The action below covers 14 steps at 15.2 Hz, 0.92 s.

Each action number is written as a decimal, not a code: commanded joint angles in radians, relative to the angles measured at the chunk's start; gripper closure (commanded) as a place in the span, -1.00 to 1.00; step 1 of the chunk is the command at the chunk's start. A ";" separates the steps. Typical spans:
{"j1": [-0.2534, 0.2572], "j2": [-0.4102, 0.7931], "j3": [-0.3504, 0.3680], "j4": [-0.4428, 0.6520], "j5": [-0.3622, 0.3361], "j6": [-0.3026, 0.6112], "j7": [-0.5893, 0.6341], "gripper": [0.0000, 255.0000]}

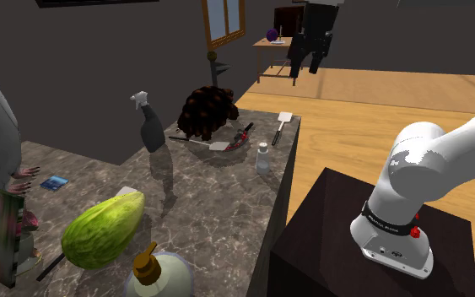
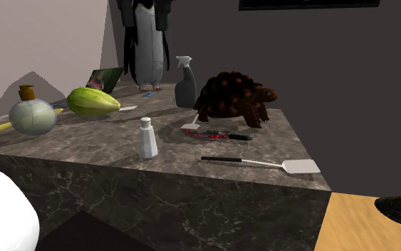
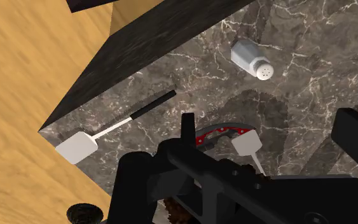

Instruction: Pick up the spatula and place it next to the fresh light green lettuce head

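Right now the job is at its very first step: the spatula has not been picked up. It lies flat on the dark stone counter, close to the corner by the wood floor and well apart from the lettuce at the other end. The gripper hangs high above the counter with its two black fingers apart and nothing between them. I think the next move is to come down over the thin black handle, turn so the fingers sit on each side of it, and close. The handle is skinny and lies low on the hard top, so the fingers must go nearly down to the stone. The spatula has a flat white square blade, a thin pale neck and a long black handle. The counter looks like dark marble with white wiggly lines. The lettuce is smooth, long and light green. A small white shaker stands near the spatula, and a bumpy brown turtle sits behind a red and black tool.
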 commanded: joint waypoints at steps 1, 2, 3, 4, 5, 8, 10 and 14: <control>0.000 0.000 0.000 0.000 0.000 0.000 0.000 -1.00; -0.012 0.024 0.002 -0.008 0.000 0.027 0.025 -1.00; -0.025 0.050 0.004 -0.014 0.001 0.054 0.050 -1.00; -0.037 0.075 0.006 -0.020 0.001 0.081 0.075 -1.00; -0.049 0.101 0.007 -0.025 0.001 0.107 0.100 -1.00; -0.085 0.183 0.009 -0.035 -0.001 0.183 0.174 -1.00; -0.108 0.239 0.008 -0.037 -0.002 0.231 0.223 -1.00; -0.152 0.354 0.002 -0.034 -0.005 0.321 0.320 -1.00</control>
